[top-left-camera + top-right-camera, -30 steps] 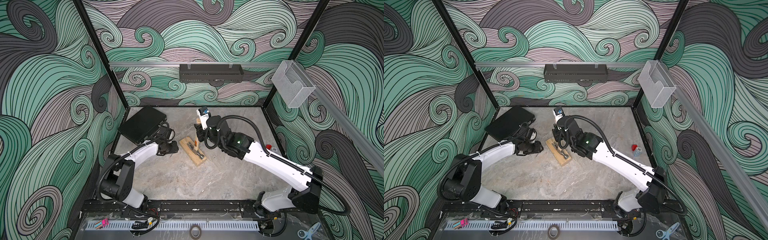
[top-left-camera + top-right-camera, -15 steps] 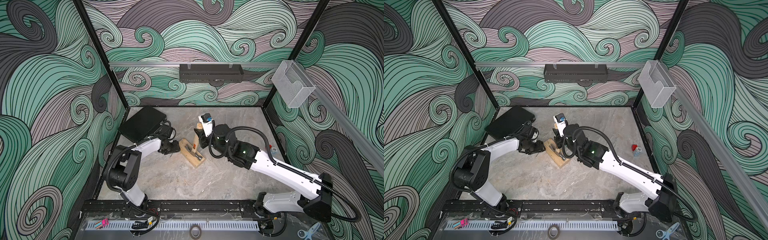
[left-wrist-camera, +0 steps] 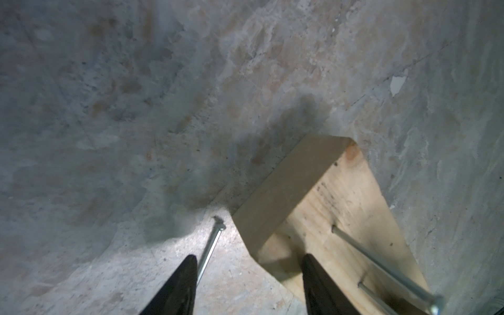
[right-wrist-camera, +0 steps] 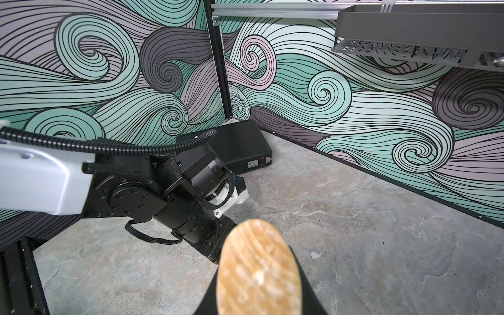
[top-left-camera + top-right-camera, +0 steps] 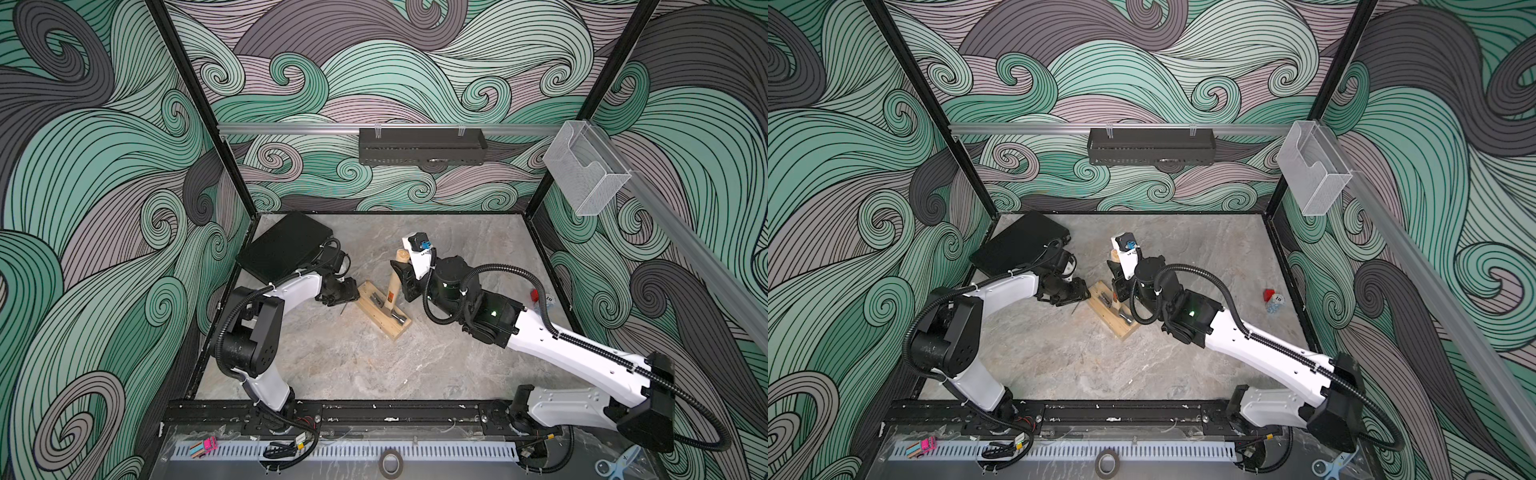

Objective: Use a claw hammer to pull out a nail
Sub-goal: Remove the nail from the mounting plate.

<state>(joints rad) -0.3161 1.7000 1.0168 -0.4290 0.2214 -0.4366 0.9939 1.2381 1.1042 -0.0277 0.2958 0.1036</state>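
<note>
The claw hammer [image 5: 390, 297] stands tilted near the middle of the grey stone-look table [image 5: 353, 365]. Its steel head rests on the wooden block [image 5: 376, 316] and its pale handle rises toward the back wall. The right gripper [image 5: 398, 277] grips this handle in its upper part. In the right wrist view the two black fingers [image 4: 305, 289] are pressed on both sides of the rounded handle end, with no gap. The left gripper [image 5: 348, 292] is low, at the end of the block that is nearer to the black case [image 5: 286, 245]. Its fingers [image 3: 182, 283] are spread and hold nothing – one is above the bare table, the other above the top of the block. A loose nail [image 3: 208, 249] lies on the table just beside the first finger. Two more nails [image 3: 381, 263] are seen on the top face of the block. How deep they sit I cannot tell.
</note>
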